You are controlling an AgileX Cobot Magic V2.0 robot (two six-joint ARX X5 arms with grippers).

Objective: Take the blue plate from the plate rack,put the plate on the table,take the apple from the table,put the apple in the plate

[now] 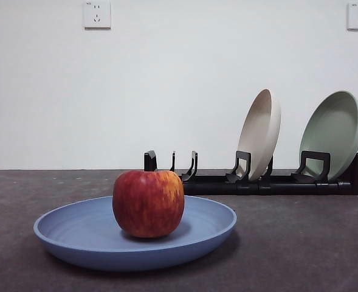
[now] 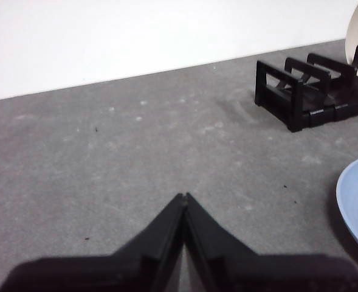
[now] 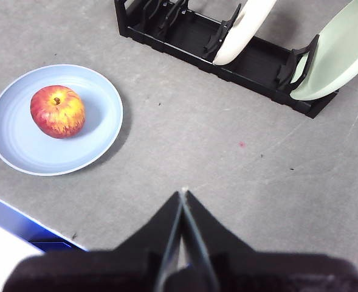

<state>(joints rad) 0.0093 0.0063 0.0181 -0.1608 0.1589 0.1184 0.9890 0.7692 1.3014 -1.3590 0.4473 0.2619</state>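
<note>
The blue plate [image 1: 93,240] lies flat on the grey table [image 1: 300,243], and the red apple [image 1: 148,203] sits inside it, a little off centre. In the right wrist view the blue plate [image 3: 20,146] and apple [image 3: 58,111] lie well away from my right gripper [image 3: 183,193], which is shut and empty. My left gripper [image 2: 183,196] is shut on nothing above bare table, with only the blue plate's rim [image 2: 356,201] at the picture's edge. The black plate rack [image 1: 276,182] stands behind the plate, its left slots empty.
A beige plate [image 1: 261,131] and a pale green plate [image 1: 332,131] stand upright in the rack. A blue-edged white object shows in the right wrist view. A white wall with two sockets rises behind the table.
</note>
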